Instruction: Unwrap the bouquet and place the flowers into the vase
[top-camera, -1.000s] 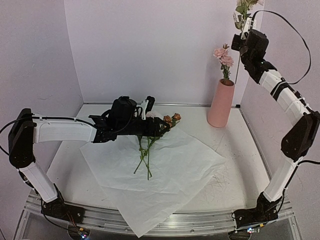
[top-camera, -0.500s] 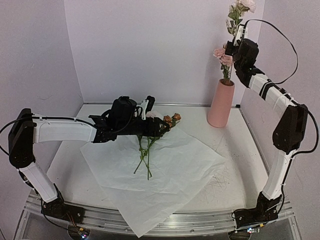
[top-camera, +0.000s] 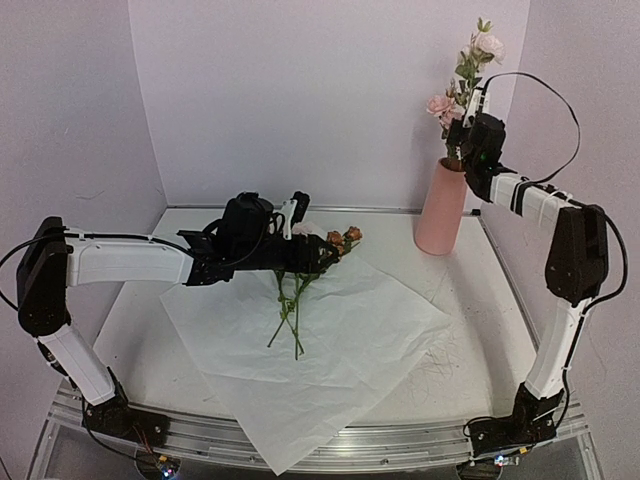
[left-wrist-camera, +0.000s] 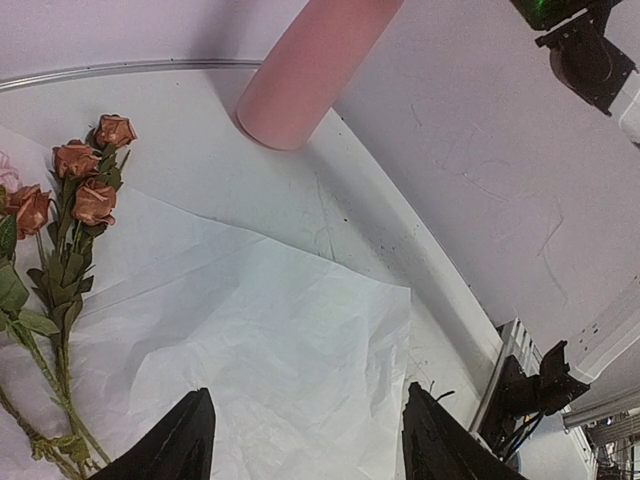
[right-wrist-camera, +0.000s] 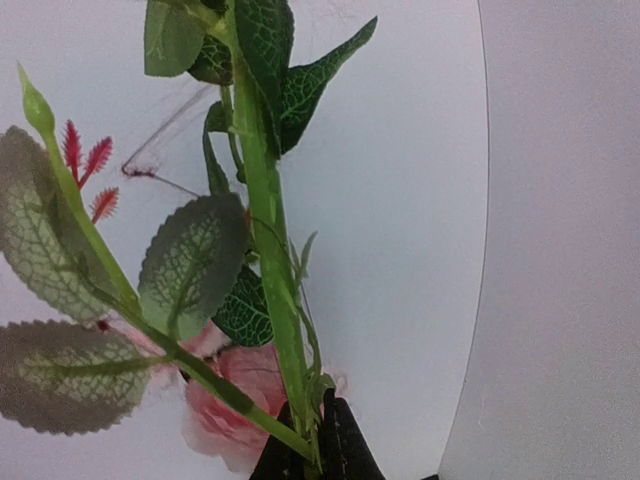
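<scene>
The right hand (right-wrist-camera: 308, 455) is closed tight on 1 thin green stem (right-wrist-camera: 265, 200), pinched near the middle of its length, with leaves and a pale rose (top-camera: 488, 44) above the fingers. This hand is raised just above the mouth of the vase (top-camera: 441, 205), which stands upright at the back right of the tabletop (top-camera: 490, 330) and holds 2 pink roses (top-camera: 446, 110). The hand hides the stem's lower end, so entry into the mouth cannot be confirmed. The left hand (left-wrist-camera: 312, 445) is well open and holds nothing. It hovers low over the unfolded white paper (left-wrist-camera: 260, 340), just beside the flowers (left-wrist-camera: 70, 220) that lie flat on it, well apart from the vase. Probable faults:

- The stem end may miss the narrow mouth or snag on the 2 roses in it.
- Side load from the hand may tip the slim vase.
- The thin stem may pivot in the pinch.
- On the left, closing over loose stems may catch the paper and drag it.
</scene>
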